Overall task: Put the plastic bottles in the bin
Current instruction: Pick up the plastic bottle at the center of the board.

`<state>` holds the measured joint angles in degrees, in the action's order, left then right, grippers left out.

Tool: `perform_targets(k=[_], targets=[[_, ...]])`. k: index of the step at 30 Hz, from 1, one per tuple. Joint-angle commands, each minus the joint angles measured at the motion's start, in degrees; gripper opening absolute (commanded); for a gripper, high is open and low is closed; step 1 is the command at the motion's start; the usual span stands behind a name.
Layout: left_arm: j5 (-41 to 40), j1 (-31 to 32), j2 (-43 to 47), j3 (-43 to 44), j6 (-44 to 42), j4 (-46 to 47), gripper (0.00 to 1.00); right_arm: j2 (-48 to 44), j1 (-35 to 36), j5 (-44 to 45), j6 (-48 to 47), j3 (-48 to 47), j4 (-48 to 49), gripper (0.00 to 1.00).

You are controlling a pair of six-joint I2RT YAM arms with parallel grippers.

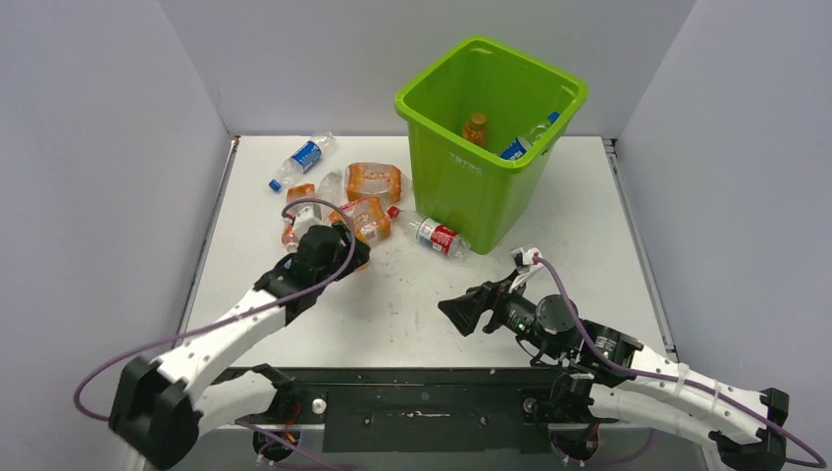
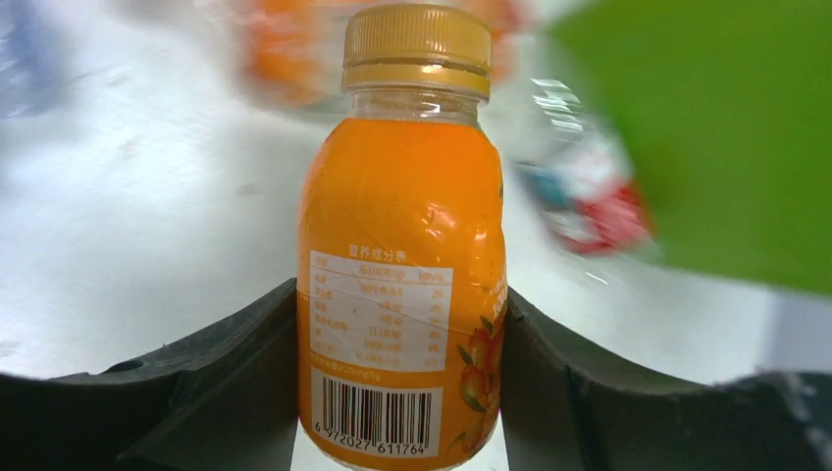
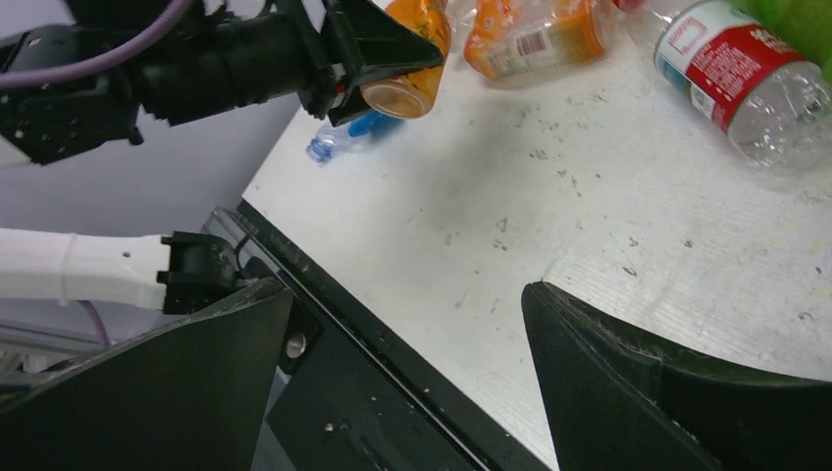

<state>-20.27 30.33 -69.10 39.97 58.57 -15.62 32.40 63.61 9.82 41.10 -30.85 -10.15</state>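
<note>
- Left end effector [image 2: 400,292] is clamped on an orange juice bottle [image 2: 397,245]; both black fingers [image 2: 245,383] press against the sides of its lower half, near the barcode.
- This bottle has a yellow cap [image 2: 417,49] that points away from the wrist. From the right wrist view its round bottom faces the near edge of the desk [image 1: 412,304]; I cannot tell if it touches the desk.
- Right end effector [image 3: 407,294] hangs high over the near right part of the desk with its fingers wide apart and nothing between them.
- The lime-green bin [image 1: 461,167] stands upright at the far side of the desk, and two bottles [image 1: 475,128] lie inside it.
- A red-label bottle [image 1: 437,235] lies on its side just beside the base of the bin.
- Some crushed orange-labelled bottles [image 1: 373,182] lie together left of the bin, just beyond the left end effector.
- A blue-label bottle [image 1: 302,159] lies near the far left corner.
</note>
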Motion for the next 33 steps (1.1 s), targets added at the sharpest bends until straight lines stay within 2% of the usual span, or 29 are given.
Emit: perform_targets(k=[1, 4, 9, 11, 13, 16, 21, 29, 33], targets=[[9.64, 4.34, 19.18, -0.4, -17.21, 9.47, 0.3, 0.34, 0.74, -3.72, -2.06, -6.7, 2.82, 0.9], [20.92, 5.32, 29.4, -2.0, -29.27, 18.63, 0.2, 3.74, 0.87, -7.76, -5.57, -12.04, 3.69, 0.9], [34.31, 5.53, 37.53, -0.13, -47.98, 20.76, 0.18, 11.46, 0.9, -14.25, -11.46, -23.32, 5.47, 0.9], [39.69, 5.53, 39.51, -2.07, -52.24, 24.3, 0.16, 14.2, 0.89, -14.82, -12.52, -26.12, 7.75, 0.9], [44.62, 5.55, 40.97, -5.14, -55.67, 28.68, 0.1, 16.39, 0.98, -14.87, -13.24, -28.38, 9.66, 0.9], [44.88, 5.61, 42.75, -9.85, -57.26, 34.44, 0.01, 20.33, 0.98, -14.45, -14.54, -32.46, 11.48, 0.9], [42.53, 5.5, 46.79, -17.89, -56.2, 42.59, 0.0, 25.41, 1.14, -10.91, -14.51, -34.38, 12.66, 0.9], [39.41, 5.43, 51.42, -20.64, -55.88, 41.51, 0.0, 32.54, 3.93, -11.79, -13.62, -34.9, 18.08, 0.9], [39.92, 5.7, 52.3, -20.72, -55.76, 40.93, 0.0, 36.19, 6.17, -8.59, -14.69, -37.37, 17.08, 0.96]])
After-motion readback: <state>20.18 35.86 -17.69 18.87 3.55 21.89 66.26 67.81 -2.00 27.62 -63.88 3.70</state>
